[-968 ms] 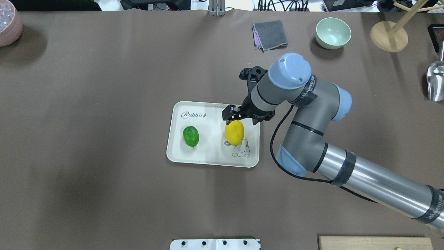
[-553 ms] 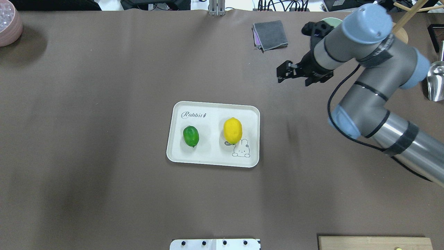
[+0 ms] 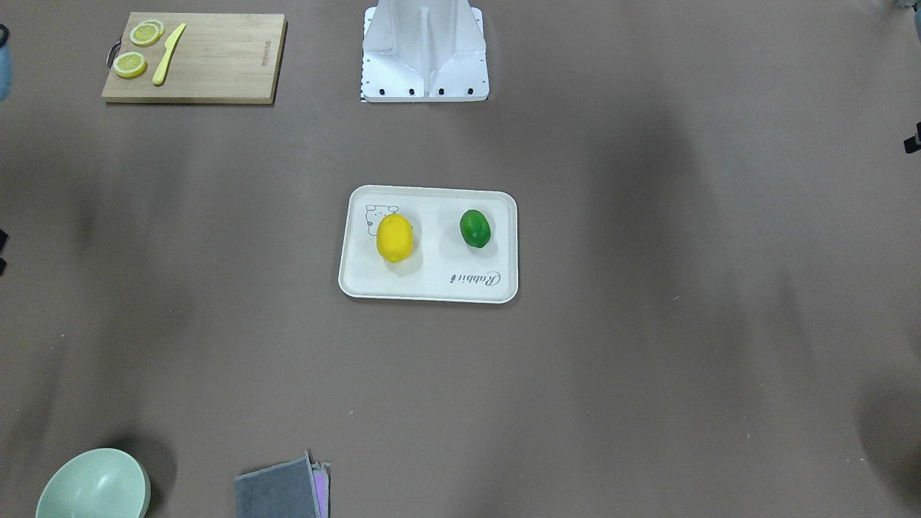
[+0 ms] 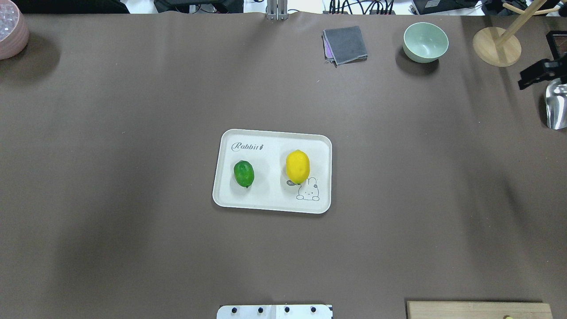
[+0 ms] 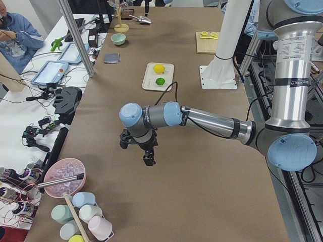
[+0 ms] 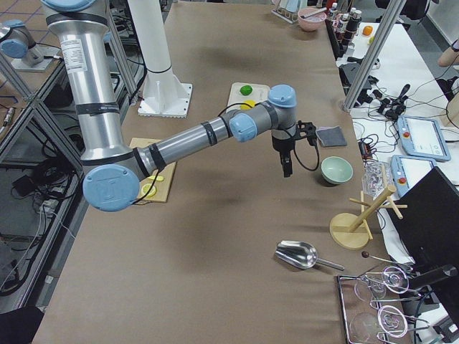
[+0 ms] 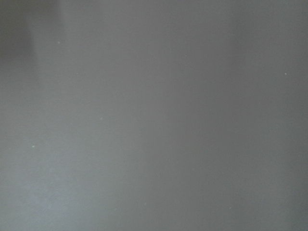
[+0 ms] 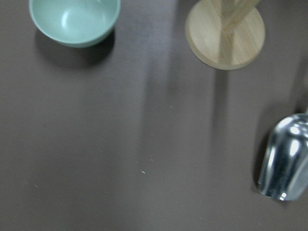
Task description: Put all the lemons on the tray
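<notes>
The right pincer (image 4: 527, 79) has been withdrawn far rightward from the tray (image 4: 270, 200), where the yellow lemon (image 4: 297, 166) and green lemon (image 4: 243, 173) lie; it is open.

The glossy green lemon (image 4: 244, 173) is gleaming on the matt cream tray (image 4: 270, 203); far right, a polished metal scoop (image 4: 556, 106) is shining.

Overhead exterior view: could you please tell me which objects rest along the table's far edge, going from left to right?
Pink bowl → grey cloth → pale green bowl → wooden stand base.
</notes>
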You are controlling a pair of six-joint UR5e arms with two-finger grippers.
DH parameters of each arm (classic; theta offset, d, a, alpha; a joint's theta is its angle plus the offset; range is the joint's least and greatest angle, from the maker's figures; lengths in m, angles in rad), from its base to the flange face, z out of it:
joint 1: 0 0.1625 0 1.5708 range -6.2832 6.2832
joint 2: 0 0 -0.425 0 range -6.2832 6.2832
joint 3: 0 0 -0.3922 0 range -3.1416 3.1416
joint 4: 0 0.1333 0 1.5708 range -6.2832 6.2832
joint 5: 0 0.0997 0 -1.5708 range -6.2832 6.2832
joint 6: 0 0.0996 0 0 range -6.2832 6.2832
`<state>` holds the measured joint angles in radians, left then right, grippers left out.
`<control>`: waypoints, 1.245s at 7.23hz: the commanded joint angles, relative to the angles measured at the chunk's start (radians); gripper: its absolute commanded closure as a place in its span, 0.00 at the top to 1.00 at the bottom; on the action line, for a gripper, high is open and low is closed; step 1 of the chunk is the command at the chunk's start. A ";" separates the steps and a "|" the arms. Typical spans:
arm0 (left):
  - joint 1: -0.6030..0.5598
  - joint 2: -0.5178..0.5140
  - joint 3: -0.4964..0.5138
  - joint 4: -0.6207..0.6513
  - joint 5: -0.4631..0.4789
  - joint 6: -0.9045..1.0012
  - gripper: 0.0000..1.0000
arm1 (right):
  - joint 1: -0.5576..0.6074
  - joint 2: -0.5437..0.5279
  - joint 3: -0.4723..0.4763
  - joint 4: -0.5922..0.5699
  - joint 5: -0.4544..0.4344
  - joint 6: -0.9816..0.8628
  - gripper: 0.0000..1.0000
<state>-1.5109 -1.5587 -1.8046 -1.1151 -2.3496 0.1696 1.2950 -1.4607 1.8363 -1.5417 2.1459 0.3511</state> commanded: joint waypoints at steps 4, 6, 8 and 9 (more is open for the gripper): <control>-0.060 0.019 0.106 -0.020 0.069 0.163 0.98 | 0.253 -0.179 -0.121 -0.031 0.198 -0.291 1.00; -0.074 0.019 0.110 -0.025 0.064 0.185 0.98 | 0.262 -0.202 -0.124 -0.028 0.198 -0.278 1.00; -0.095 0.050 0.137 -0.122 0.059 0.215 0.98 | 0.262 -0.205 -0.118 -0.026 0.199 -0.276 1.00; -0.095 0.051 0.139 -0.123 0.059 0.205 0.98 | 0.267 -0.204 -0.118 -0.026 0.200 -0.276 1.00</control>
<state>-1.6018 -1.5166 -1.6725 -1.2154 -2.2896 0.3776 1.5576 -1.6648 1.7169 -1.5679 2.3446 0.0746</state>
